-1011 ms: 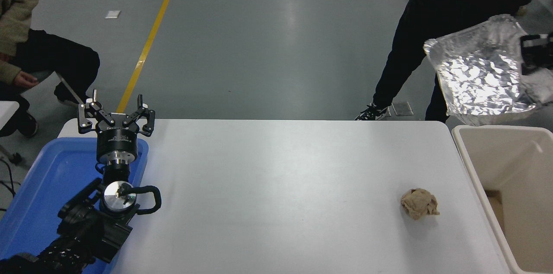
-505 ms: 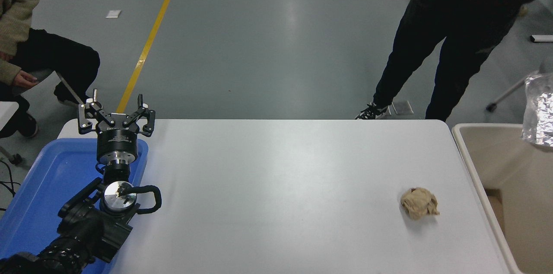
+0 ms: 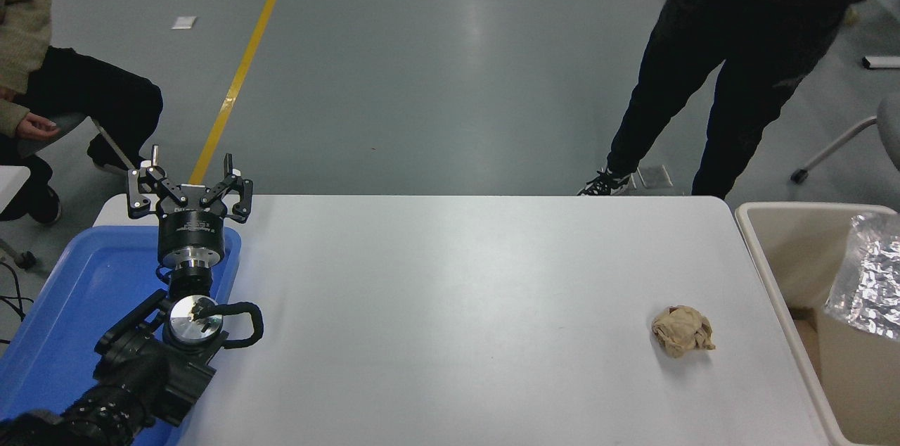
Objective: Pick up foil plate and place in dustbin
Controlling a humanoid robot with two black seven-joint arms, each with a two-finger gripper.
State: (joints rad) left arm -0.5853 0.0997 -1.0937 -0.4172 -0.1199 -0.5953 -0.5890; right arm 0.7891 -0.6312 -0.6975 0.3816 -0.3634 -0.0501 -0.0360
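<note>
Head view. Foil plate [image 3: 866, 277] hangs at 3 o'clock, over the dustbin [image 3: 780, 249], cut off by the frame edge. It hangs tilted from my right gripper, still being lowered. No end effector of mine shows on it: my right gripper, which holds it, is out of view.

Handling judgement: the plate is thin, crinkled foil, so very light, easily dented, likely to fold if pinched mid-sheet. The raised rim is the stiffest part and the place to take hold, with a light squeeze. Shiny surface may slip.

Left end effector [image 3: 188, 187] at 9 o'clock, parked over the far corner of the blue tray [image 3: 77, 291], fingers spread apart, holding nothing, pointing away from me with the wrist level.

Tabletop [image 3: 450, 305]: one crumpled paper ball [image 3: 682, 331] at 4 o'clock, near the bin but apart from it.

Two people beyond the far edge, one seated at 10 o'clock, one standing at 1 o'clock.

Task reads as not yet complete.
</note>
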